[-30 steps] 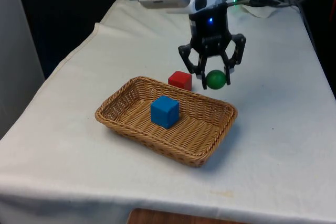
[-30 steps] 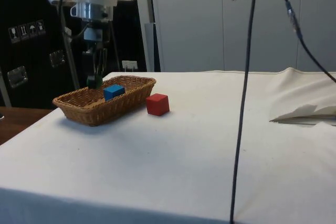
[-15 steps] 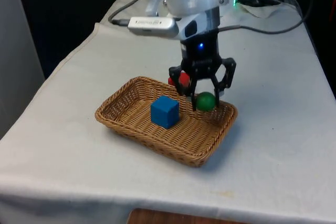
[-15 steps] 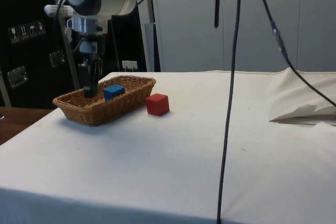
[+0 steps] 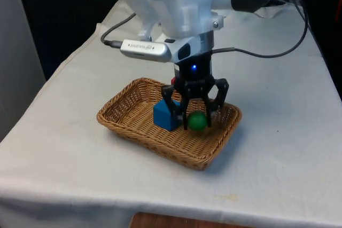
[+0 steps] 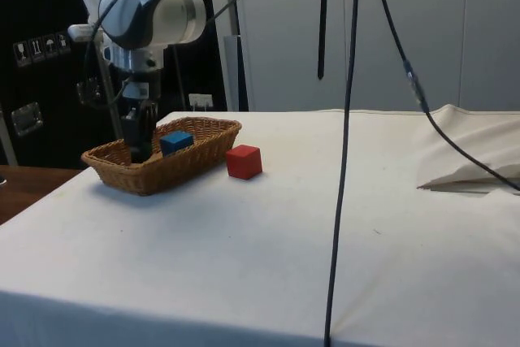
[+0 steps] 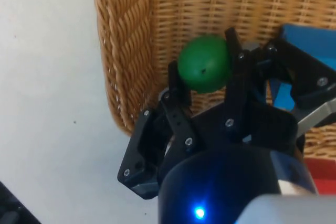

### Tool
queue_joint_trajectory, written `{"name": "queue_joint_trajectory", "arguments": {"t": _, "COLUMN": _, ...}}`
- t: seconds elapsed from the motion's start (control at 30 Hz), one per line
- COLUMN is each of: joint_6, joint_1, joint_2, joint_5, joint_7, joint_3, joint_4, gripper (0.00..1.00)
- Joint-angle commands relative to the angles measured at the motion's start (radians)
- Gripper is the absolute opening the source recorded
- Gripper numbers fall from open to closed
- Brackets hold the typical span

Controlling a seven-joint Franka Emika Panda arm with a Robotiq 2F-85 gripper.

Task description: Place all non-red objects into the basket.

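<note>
The claw [image 5: 195, 117] hangs low inside the basket [image 5: 133, 124], pinching a green ball [image 5: 197, 121] between its two black fingers [image 5: 209, 111]. In the front view the ball sits down among the wicker walls near the basket's corner on the front view's right, below the level of the rim; whether it touches the basket floor cannot be told. The wrist view shows the same grip from above: the ball [image 7: 203, 70] is held between the fingers [image 7: 236, 72], with the woven wall of the basket [image 7: 123, 40] just beside it and the white cloth of the counter [image 7: 47, 77] beyond that wall.

A blue cube [image 5: 163, 116] rests inside the basket, just beside the claw on the front view's left, partly hidden by one finger. In the wrist view the blue cube [image 7: 307, 38] shows as a corner next to the claw's linkage. In the side view the claw [image 6: 140, 149] dips into the basket [image 6: 175, 164] near its end that is farther from the red cube, and the blue cube [image 6: 175, 142] stands inside near the middle.

A red cube [image 6: 244, 161] stands on the counter [image 6: 268, 241] outside the basket, close to its wall but apart from it in the side view. In the front view only a sliver of the red cube [image 5: 173, 81] shows behind the claw, past the basket's far rim. A crumpled fold of cloth [image 6: 471, 164] lies at the counter's far side in the side view.
</note>
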Motion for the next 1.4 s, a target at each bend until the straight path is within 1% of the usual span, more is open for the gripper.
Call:
{"name": "queue_joint_trajectory", "arguments": {"t": 0.0, "joint_6": 0.0, "joint_1": -0.001, "joint_2": 0.006, "joint_5": 0.0, "joint_7": 0.0, "joint_3": 0.0, "joint_4": 0.006, "gripper": 0.0}}
{"name": "queue_joint_trajectory", "arguments": {"t": 0.03, "joint_6": -0.01, "joint_1": -0.005, "joint_2": 0.018, "joint_5": 0.002, "joint_7": 0.004, "joint_3": 0.002, "joint_4": 0.022, "gripper": 0.0}}
{"name": "queue_joint_trajectory", "arguments": {"t": 0.07, "joint_6": -0.009, "joint_1": -0.006, "joint_2": 0.023, "joint_5": 0.002, "joint_7": 0.004, "joint_3": 0.002, "joint_4": 0.027, "gripper": 0.0}}
{"name": "queue_joint_trajectory", "arguments": {"t": 0.27, "joint_6": -0.009, "joint_1": -0.008, "joint_2": 0.037, "joint_5": 0.004, "joint_7": 0.002, "joint_3": 0.001, "joint_4": 0.046, "gripper": 0.0}}
{"name": "queue_joint_trajectory", "arguments": {"t": 0.3, "joint_6": 0.001, "joint_1": -0.003, "joint_2": 0.033, "joint_5": 0.003, "joint_7": 0.001, "joint_3": -0.001, "joint_4": 0.036, "gripper": 0.0}}
{"name": "queue_joint_trajectory", "arguments": {"t": 0.33, "joint_6": -0.009, "joint_1": -0.008, "joint_2": 0.038, "joint_5": 0.004, "joint_7": 0.002, "joint_3": 0.0, "joint_4": 0.047, "gripper": 0.0}}
{"name": "queue_joint_trajectory", "arguments": {"t": 0.43, "joint_6": -0.009, "joint_1": -0.009, "joint_2": 0.04, "joint_5": 0.004, "joint_7": 0.001, "joint_3": 0.0, "joint_4": 0.05, "gripper": 0.0}}
{"name": "queue_joint_trajectory", "arguments": {"t": 0.47, "joint_6": -0.009, "joint_1": -0.009, "joint_2": 0.04, "joint_5": 0.004, "joint_7": 0.001, "joint_3": 0.0, "joint_4": 0.051, "gripper": 0.06}}
{"name": "queue_joint_trajectory", "arguments": {"t": 0.53, "joint_6": -0.008, "joint_1": -0.009, "joint_2": 0.04, "joint_5": 0.004, "joint_7": 0.001, "joint_3": 0.0, "joint_4": 0.052, "gripper": 0.24}}
{"name": "queue_joint_trajectory", "arguments": {"t": 0.57, "joint_6": -0.008, "joint_1": -0.01, "joint_2": 0.041, "joint_5": 0.004, "joint_7": 0.001, "joint_3": 0.0, "joint_4": 0.053, "gripper": 0.39}}
{"name": "queue_joint_trajectory", "arguments": {"t": 0.6, "joint_6": 0.001, "joint_1": -0.004, "joint_2": 0.034, "joint_5": 0.003, "joint_7": 0.001, "joint_3": -0.003, "joint_4": 0.041, "gripper": 0.49}}
{"name": "queue_joint_trajectory", "arguments": {"t": 0.63, "joint_6": -0.009, "joint_1": -0.01, "joint_2": 0.042, "joint_5": 0.004, "joint_7": 0.001, "joint_3": 0.0, "joint_4": 0.054, "gripper": 0.59}}
{"name": "queue_joint_trajectory", "arguments": {"t": 0.73, "joint_6": -0.009, "joint_1": -0.01, "joint_2": 0.043, "joint_5": 0.004, "joint_7": 0.001, "joint_3": 0.0, "joint_4": 0.055, "gripper": 0.89}}
{"name": "queue_joint_trajectory", "arguments": {"t": 0.77, "joint_6": -0.009, "joint_1": -0.01, "joint_2": 0.043, "joint_5": 0.004, "joint_7": 0.001, "joint_3": 0.0, "joint_4": 0.056, "gripper": 0.97}}
{"name": "queue_joint_trajectory", "arguments": {"t": 0.8, "joint_6": -0.009, "joint_1": -0.011, "joint_2": 0.043, "joint_5": 0.004, "joint_7": 0.001, "joint_3": 0.0, "joint_4": 0.056, "gripper": 1.0}}
{"name": "queue_joint_trajectory", "arguments": {"t": 0.9, "joint_6": -0.009, "joint_1": -0.011, "joint_2": 0.044, "joint_5": 0.004, "joint_7": 0.001, "joint_3": 0.0, "joint_4": 0.057, "gripper": 1.0}}
{"name": "queue_joint_trajectory", "arguments": {"t": 0.93, "joint_6": 0.001, "joint_1": -0.006, "joint_2": 0.037, "joint_5": 0.003, "joint_7": 0.001, "joint_3": -0.003, "joint_4": 0.046, "gripper": 1.0}}
{"name": "queue_joint_trajectory", "arguments": {"t": 0.97, "joint_6": -0.009, "joint_1": -0.011, "joint_2": 0.043, "joint_5": 0.004, "joint_7": 0.001, "joint_3": 0.0, "joint_4": 0.057, "gripper": 1.0}}
{"name": "queue_joint_trajectory", "arguments": {"t": 1.0, "joint_6": -0.009, "joint_1": -0.011, "joint_2": 0.043, "joint_5": 0.004, "joint_7": 0.001, "joint_3": 0.0, "joint_4": 0.057, "gripper": 1.0}}
{"name": "queue_joint_trajectory", "arguments": {"t": 1.03, "joint_6": -0.017, "joint_1": -0.009, "joint_2": 0.027, "joint_5": 0.001, "joint_7": 0.0, "joint_3": -0.006, "joint_4": 0.05, "gripper": 1.0}}
{"name": "queue_joint_trajectory", "arguments": {"t": 1.17, "joint_6": -0.033, "joint_1": -0.004, "joint_2": 0.0, "joint_5": 0.0, "joint_7": -0.002, "joint_3": -0.02, "joint_4": 0.039, "gripper": 1.0}}
{"name": "queue_joint_trajectory", "arguments": {"t": 1.2, "joint_6": -0.031, "joint_1": -0.006, "joint_2": 0.012, "joint_5": 0.003, "joint_7": -0.002, "joint_3": -0.019, "joint_4": 0.049, "gripper": 1.0}}
{"name": "queue_joint_trajectory", "arguments": {"t": 1.27, "joint_6": -0.049, "joint_1": 0.0, "joint_2": -0.022, "joint_5": 0.0, "joint_7": -0.005, "joint_3": -0.029, "joint_4": 0.028, "gripper": 1.0}}
{"name": "queue_joint_trajectory", "arguments": {"t": 1.37, "joint_6": -0.057, "joint_1": 0.003, "joint_2": -0.047, "joint_5": -0.002, "joint_7": -0.007, "joint_3": -0.034, "joint_4": 0.009, "gripper": 1.0}}
